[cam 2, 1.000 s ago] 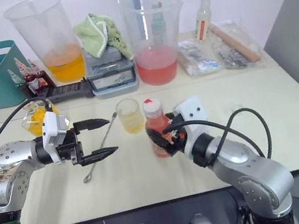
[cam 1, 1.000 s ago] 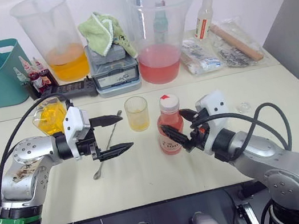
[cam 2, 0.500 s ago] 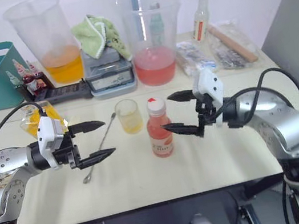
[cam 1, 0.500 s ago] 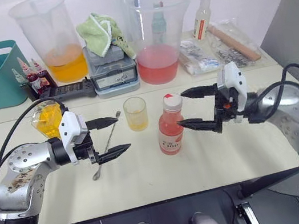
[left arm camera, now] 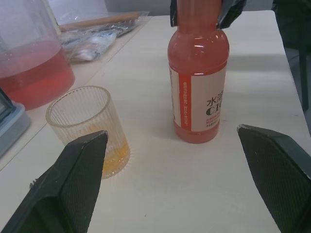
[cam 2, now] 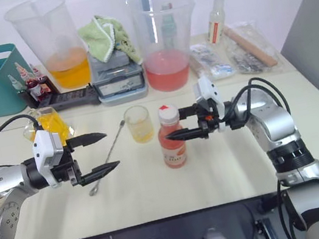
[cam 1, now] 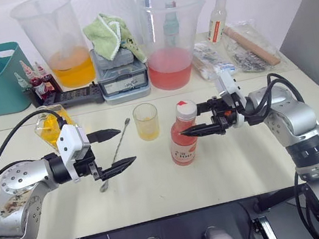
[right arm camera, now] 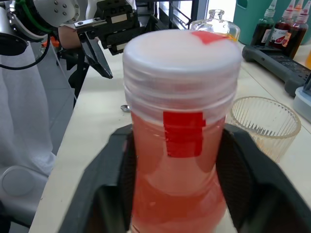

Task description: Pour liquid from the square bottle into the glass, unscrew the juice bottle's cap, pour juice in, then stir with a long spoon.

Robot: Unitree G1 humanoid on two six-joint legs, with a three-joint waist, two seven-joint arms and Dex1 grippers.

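Juice bottle [cam 1: 183,135]: slim clear plastic, pink-red liquid, white printed label, upright near the middle of the pale matte tabletop [cam 1: 229,163]. Cap [cam 1: 186,108]: round, white, ribbed skirt, red mark on top, seated on the neck.

Right jaws [cam 1: 192,121]: spread, black tapered fingers to either side of the bottle's neck just under the cap. In the right wrist view the neck sits between the two finger pads with a narrow gap on each side; contact cannot be confirmed.

Glass [cam 1: 146,122]: small clear tumbler with vertical ribbing, shallow layer of yellow-orange liquid at the bottom, just beside the juice bottle on the robot's left.

Long spoon [cam 1: 116,151]: thin silver metal, lying flat on the tabletop to the left of the glass, stem running diagonally.

Left jaws [cam 1: 114,148]: released wide, holding nothing, hovering over the spoon's stem.

Square bottle [cam 1: 52,125]: flat-sided clear glass, yellow-orange contents, standing behind the left wrist, partly hidden.
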